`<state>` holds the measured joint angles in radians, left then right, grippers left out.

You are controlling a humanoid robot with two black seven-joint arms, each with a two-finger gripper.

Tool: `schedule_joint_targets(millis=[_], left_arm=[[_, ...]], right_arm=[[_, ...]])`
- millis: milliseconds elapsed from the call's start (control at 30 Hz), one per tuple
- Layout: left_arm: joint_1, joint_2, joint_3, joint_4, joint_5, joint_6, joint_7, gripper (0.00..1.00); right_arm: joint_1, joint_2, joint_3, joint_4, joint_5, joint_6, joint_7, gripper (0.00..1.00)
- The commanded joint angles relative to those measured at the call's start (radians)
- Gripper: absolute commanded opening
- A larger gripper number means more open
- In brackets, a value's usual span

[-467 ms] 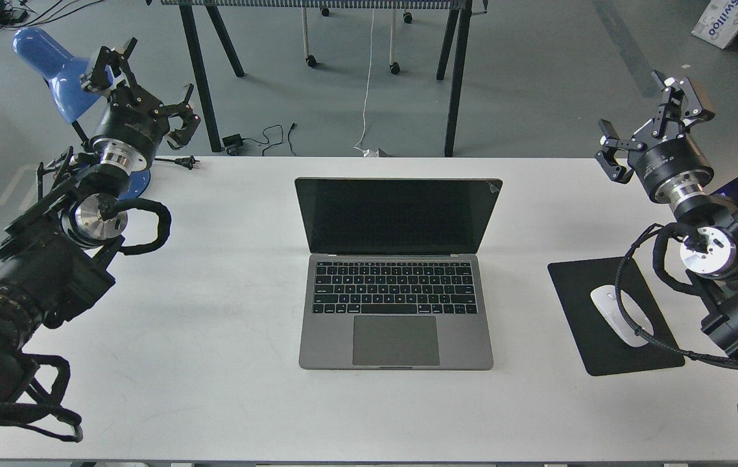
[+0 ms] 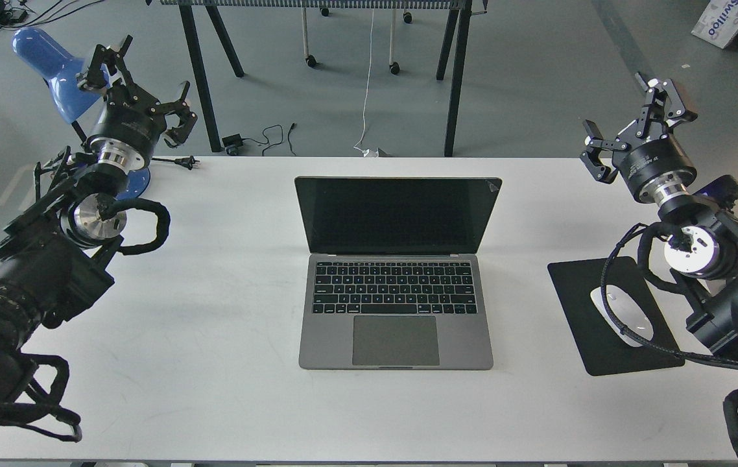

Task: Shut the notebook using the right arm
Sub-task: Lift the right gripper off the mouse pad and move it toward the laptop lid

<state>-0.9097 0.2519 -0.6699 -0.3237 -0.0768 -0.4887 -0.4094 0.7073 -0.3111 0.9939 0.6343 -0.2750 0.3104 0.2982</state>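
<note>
Both jaws are spread wide and hold nothing. Right gripper (image 2: 635, 130) hangs at the upper right of the frame, left gripper (image 2: 135, 81) at the upper left by the blue lamp (image 2: 45, 61). Open laptop (image 2: 396, 272) sits mid-frame on the white table (image 2: 213, 337), well apart from both.

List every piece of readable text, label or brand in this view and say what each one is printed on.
Blue lettering on the white box on the floor at the top right: upside down and cut off by the frame edge, not reliably readable.
White print on the right gripper body: too small to read.
Key legends on the notebook keyboard: too small to read.
Nothing else carries legible text.
</note>
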Motion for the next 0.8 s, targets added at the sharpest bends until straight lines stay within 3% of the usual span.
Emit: schedule_joint_targets(millis=[0, 400, 767], left_arm=[[0.000, 0.000, 0.000, 0.000, -0.001, 0.000, 0.000, 1.00], [0.000, -0.002, 0.000, 0.000, -0.001, 0.000, 0.000, 1.00], [0.000, -0.002, 0.001, 0.000, 0.000, 0.000, 0.000, 1.00]], right_arm=[[0.043, 0.038, 0.000, -0.018, -0.004, -0.005, -0.001, 1.00], [0.178, 0.231, -0.126, -0.205, -0.003, -0.045, 0.007, 1.00], [0.172, 0.271, -0.273, -0.174, 0.002, -0.042, 0.005, 1.00]])
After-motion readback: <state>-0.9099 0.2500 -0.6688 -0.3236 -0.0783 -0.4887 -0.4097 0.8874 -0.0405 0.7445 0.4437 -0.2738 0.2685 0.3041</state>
